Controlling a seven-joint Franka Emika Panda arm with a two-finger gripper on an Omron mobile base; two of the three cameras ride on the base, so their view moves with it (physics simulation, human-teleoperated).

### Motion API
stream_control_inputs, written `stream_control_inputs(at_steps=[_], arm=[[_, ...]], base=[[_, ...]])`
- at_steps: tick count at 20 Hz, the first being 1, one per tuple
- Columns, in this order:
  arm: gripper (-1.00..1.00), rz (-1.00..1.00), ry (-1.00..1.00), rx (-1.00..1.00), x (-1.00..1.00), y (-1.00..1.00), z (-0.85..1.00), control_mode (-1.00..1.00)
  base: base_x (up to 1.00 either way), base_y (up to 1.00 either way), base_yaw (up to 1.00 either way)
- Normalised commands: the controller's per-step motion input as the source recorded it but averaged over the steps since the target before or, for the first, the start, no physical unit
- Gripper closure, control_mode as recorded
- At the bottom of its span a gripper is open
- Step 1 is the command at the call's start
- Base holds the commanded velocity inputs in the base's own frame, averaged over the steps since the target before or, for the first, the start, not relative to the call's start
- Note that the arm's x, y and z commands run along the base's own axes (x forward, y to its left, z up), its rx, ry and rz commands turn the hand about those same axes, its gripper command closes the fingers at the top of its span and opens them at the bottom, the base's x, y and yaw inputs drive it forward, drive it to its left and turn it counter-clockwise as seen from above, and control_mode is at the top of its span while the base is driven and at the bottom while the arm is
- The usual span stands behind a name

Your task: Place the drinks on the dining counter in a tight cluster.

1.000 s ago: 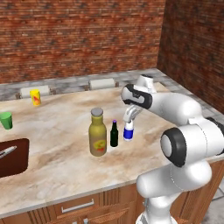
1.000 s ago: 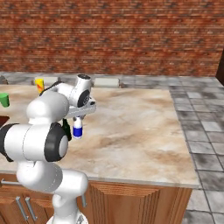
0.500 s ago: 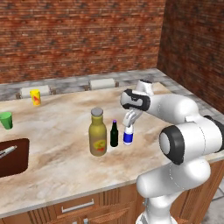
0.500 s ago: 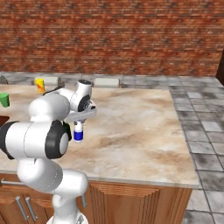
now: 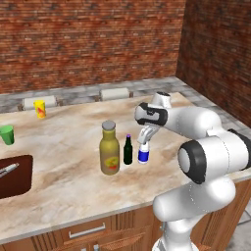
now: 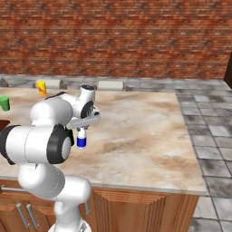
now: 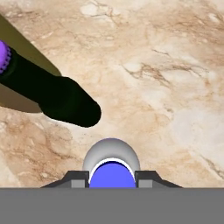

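Red brick backs the dining counter (image 5: 73,132), where the gripper (image 5: 144,141) clamps its fingers (image 7: 148,178) around the small white-and-blue bottle (image 5: 143,154), standing mid-worktop just beside the dark purple-capped bottle (image 5: 128,150) and the tall olive-yellow bottle (image 5: 109,148).

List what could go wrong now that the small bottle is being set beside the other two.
1. The gripper is shut on the white-and-blue bottle, which stands close beside the dark bottle; a sideways nudge could tip that slim one.
2. A toppling dark bottle might strike the tall yellow bottle right next to it.
3. Opening off-centre could leave the small bottle wobbling on the counter.
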Motion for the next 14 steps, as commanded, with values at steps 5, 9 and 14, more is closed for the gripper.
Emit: stream_control_inputs(at_steps=[5,9,14], arm=[[1.00,0.00,-0.03,0.00,0.02,0.00,-0.21,-1.00],[1.00,0.00,-0.01,0.00,0.00,0.00,-0.02,-1.00],[1.00,0.00,0.00,0.00,0.00,0.00,0.00,-1.00]], base=[[0.00,0.00,0.00],[0.00,0.00,0.00],[0.00,0.00,0.00]])
